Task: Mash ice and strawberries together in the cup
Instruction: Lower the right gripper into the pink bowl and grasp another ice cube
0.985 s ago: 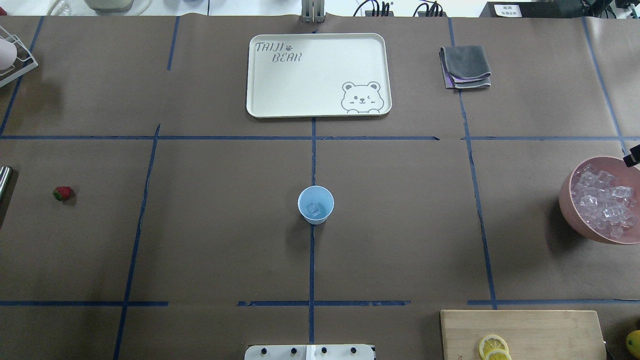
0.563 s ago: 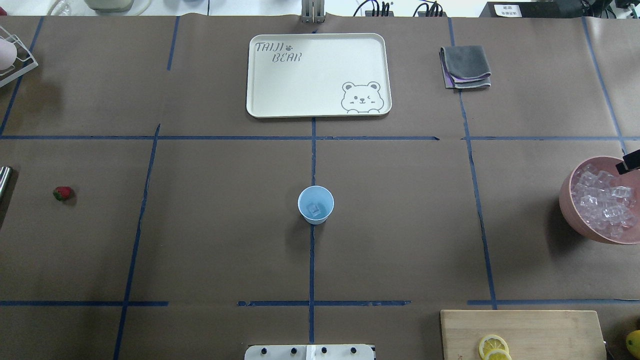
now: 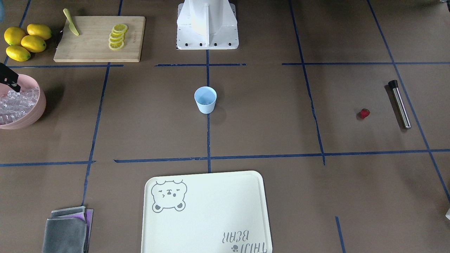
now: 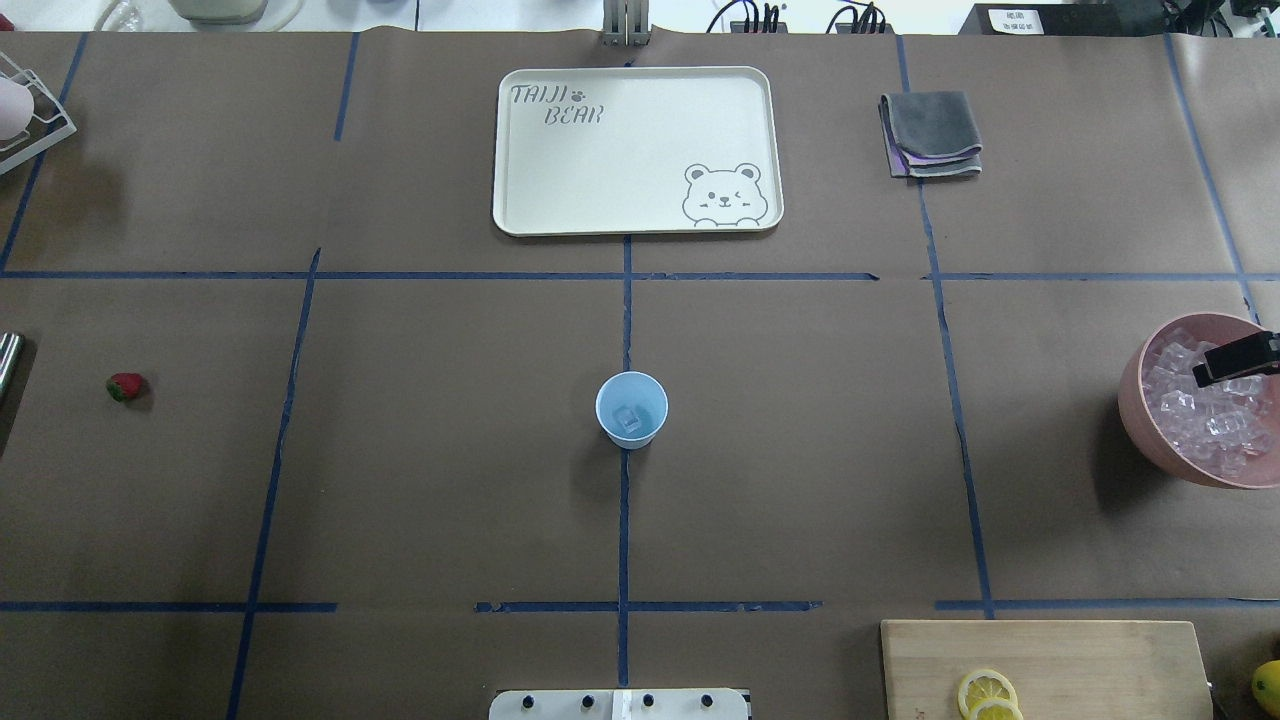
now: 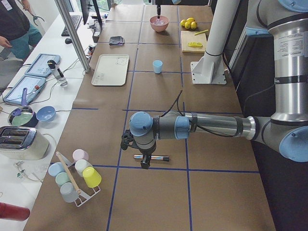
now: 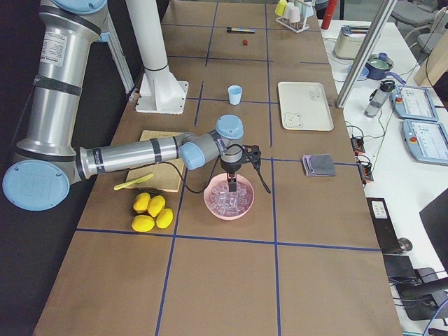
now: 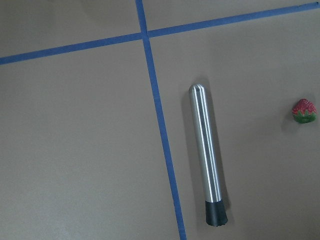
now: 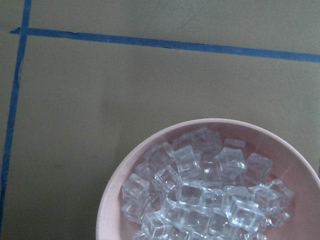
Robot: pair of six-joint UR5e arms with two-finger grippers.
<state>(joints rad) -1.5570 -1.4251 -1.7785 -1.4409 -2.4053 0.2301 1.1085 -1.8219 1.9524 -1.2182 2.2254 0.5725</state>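
The light blue cup (image 4: 631, 408) stands upright at the table's centre with one ice cube (image 4: 628, 420) in it. It also shows in the front view (image 3: 205, 99). More ice (image 8: 200, 192) fills the pink bowl (image 4: 1135, 410) at the right edge. The strawberry (image 4: 125, 386) lies far left on the table, also in the left wrist view (image 7: 304, 110). My right gripper (image 4: 1237, 360) hangs over the bowl; only a black part shows, so I cannot tell if it is open. My left gripper (image 5: 144, 160) hovers above the steel muddler (image 7: 206, 150); I cannot tell its state.
A white bear tray (image 4: 636, 150) and a folded grey cloth (image 4: 930, 133) lie at the far side. A cutting board (image 4: 1100, 665) with lemon slices (image 4: 985, 692) is near right, with whole lemons (image 3: 23, 41) and a yellow knife (image 3: 71, 26). A cup rack (image 5: 74, 175) stands far left.
My right gripper has moved in from the view's edge and now reaches further over the pink bowl of ice. The cup, the strawberry and the muddler have not moved.
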